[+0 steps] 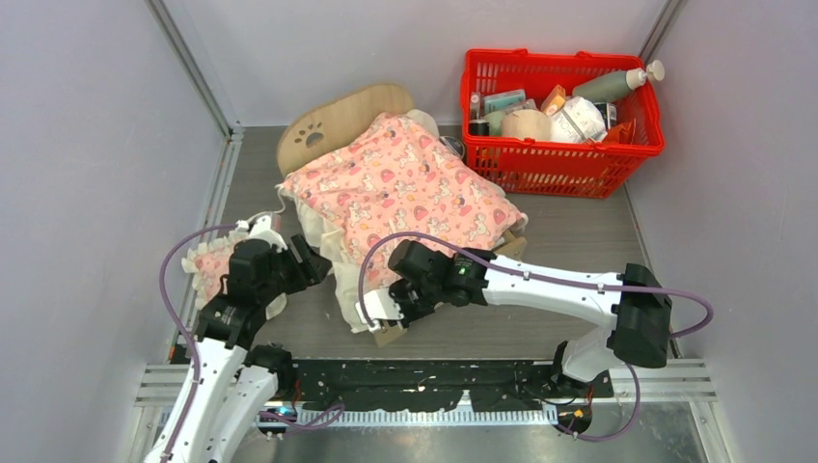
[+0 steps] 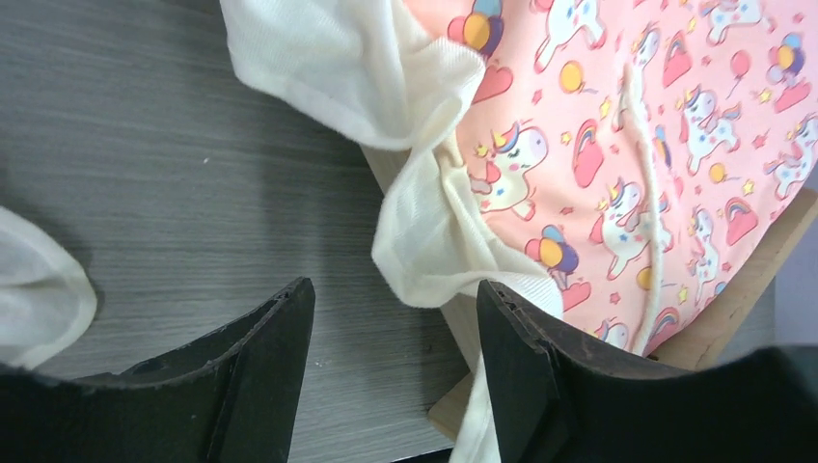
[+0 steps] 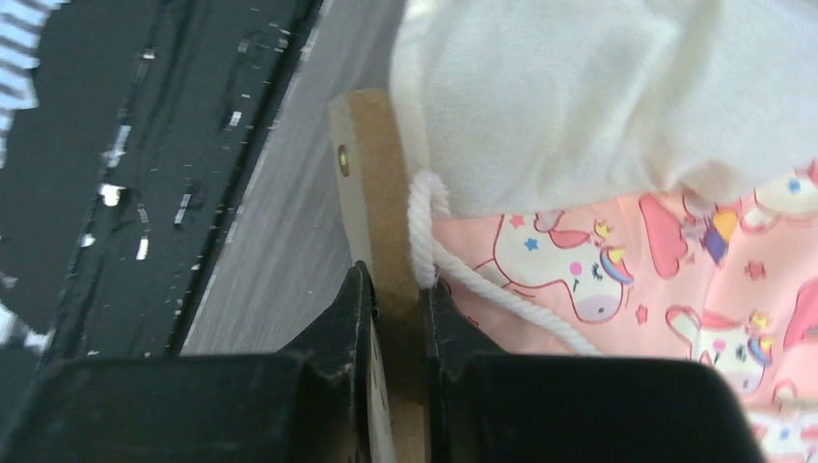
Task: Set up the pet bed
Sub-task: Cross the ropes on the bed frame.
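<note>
grey tabletop (image 1: 579,241): right gripper (image 3: 395,285) clamps pet bed (image 3: 362,164) (under blanket (image 1: 405,188)).

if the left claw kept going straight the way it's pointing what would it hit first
Most likely the cream frill draped over the wooden edge of the pet bed; it sits right ahead between the fingers of the open left claw. Depth is unclear, so it might skim past onto the table.

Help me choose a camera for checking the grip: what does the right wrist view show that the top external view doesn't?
Right wrist only: the right gripper clamped on the pet bed frame's edge, a white cord beside it. Top only: the paw-print headboard and red basket. Both: the pink blanket draped over the bed.
</note>
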{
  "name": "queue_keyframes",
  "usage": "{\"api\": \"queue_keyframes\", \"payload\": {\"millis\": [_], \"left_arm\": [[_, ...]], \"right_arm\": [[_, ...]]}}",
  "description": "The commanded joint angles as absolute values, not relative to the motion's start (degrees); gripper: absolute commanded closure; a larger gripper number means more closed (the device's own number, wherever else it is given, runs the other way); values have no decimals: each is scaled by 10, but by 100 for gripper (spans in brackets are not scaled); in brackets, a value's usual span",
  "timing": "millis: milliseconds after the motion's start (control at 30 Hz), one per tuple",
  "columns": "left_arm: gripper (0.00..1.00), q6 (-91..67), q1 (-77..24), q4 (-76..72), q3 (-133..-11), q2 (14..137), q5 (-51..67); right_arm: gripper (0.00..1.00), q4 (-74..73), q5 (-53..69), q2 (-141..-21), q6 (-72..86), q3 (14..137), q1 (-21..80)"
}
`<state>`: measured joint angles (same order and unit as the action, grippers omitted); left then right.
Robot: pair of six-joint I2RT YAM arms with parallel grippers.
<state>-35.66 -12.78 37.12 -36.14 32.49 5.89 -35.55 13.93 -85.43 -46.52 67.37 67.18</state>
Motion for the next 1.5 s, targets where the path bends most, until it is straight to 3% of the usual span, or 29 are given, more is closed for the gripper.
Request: {"api": "queue_keyframes", "payload": {"millis": [0,300,567,667,833,967,1033,1167,1333,1467], "left_arm": [[36,-302,-123,368,-384,311,106],[39,-290,-121,339,-349,263,213],[38,-241,-120,412,-441,254,220],[41,-278,-121,386,-407,239,249],[42,-338,-120,246,-297,207,302],[44,-360,-120,40,-202,216,432],[45,-405,-121,-48,-143,215,443],[46,-477,-121,-376,10,179,432],[43,-447,-150,-388,27,188,365],[42,-418,-247,-442,32,250,276]], "right_arm": [[94,-359,144,-818,-465,692,652],[95,-291,299,-665,-490,641,529],[95,-277,404,-657,-511,643,462],[95,-263,424,-661,-501,647,449],[95,-266,448,-653,-503,657,427],[95,-321,475,-649,-534,678,408],[95,-327,487,-644,-544,677,401],[95,-328,505,-636,-554,672,395],[95,-334,525,-629,-564,669,388],[95,-337,529,-622,-571,661,385]]}}
